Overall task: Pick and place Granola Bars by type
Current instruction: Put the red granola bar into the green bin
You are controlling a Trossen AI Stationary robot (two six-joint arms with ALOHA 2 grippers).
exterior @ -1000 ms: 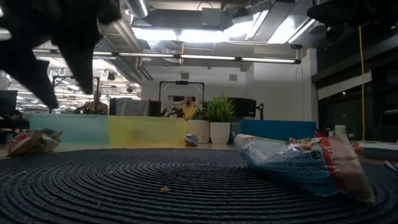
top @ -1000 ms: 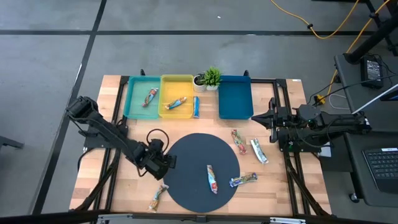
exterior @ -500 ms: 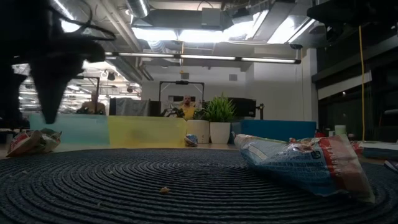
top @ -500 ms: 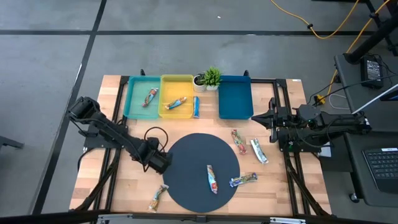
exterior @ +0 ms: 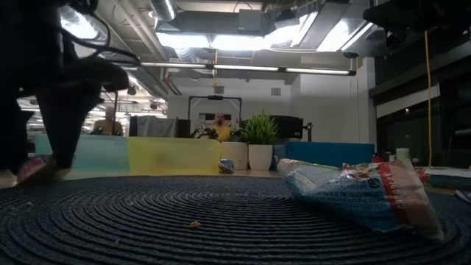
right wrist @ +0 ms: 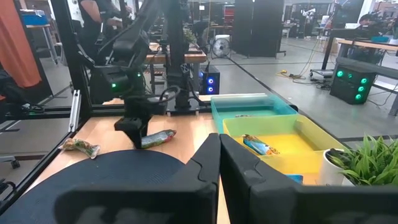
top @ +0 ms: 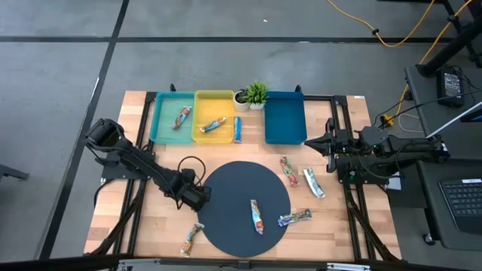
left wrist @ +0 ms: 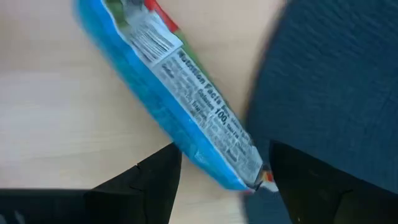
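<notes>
My left gripper is open and low over the wood at the round mat's left edge. Its fingers stand on either side of the near end of a blue-wrapped granola bar, which lies flat on the table. The low view shows the dark fingers reaching down in front of that bar. The high view hides this bar under the gripper. Another bar lies nearer the table's near edge. My right gripper is shut and waits at the table's right side. My left gripper comes at the blue bar's end from above, with its fingers lying across the bar. I cannot tell whether either finger touches the wrapper. The bar lies flat on the wood.
Bars lie on the mat, at its right edge and on the wood beyond. The teal tray and yellow tray each hold a bar; a blue bar lies beside them. A dark blue tray and potted plant stand at the far edge.
My left gripper has come down from well above the table until its fingertips are at the wood around the bar by the mat's left edge. The bars have not moved.
</notes>
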